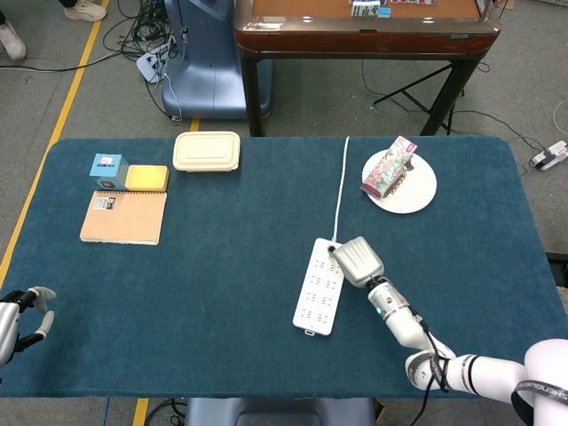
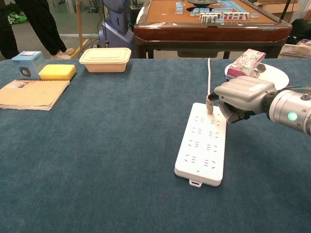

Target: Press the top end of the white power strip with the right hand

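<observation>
The white power strip [image 1: 319,286] [image 2: 202,144] lies lengthwise on the blue table, its white cord [image 1: 341,186] [image 2: 209,75] running to the far edge. My right hand [image 1: 357,261] [image 2: 241,95] hovers at the strip's top end, most fingers curled in. One finger [image 2: 209,103] points down onto the strip's far end by the cord and seems to touch it. My left hand [image 1: 19,319] hovers at the near left table edge, holding nothing, fingers curled; it is absent from the chest view.
A white plate [image 1: 420,193] [image 2: 279,76] with a patterned packet [image 1: 388,168] [image 2: 246,62] sits behind the right hand. At the far left lie a lidded food box [image 1: 207,151] [image 2: 105,59], yellow sponge [image 1: 146,177], blue box [image 1: 107,168] and notebook [image 1: 123,217].
</observation>
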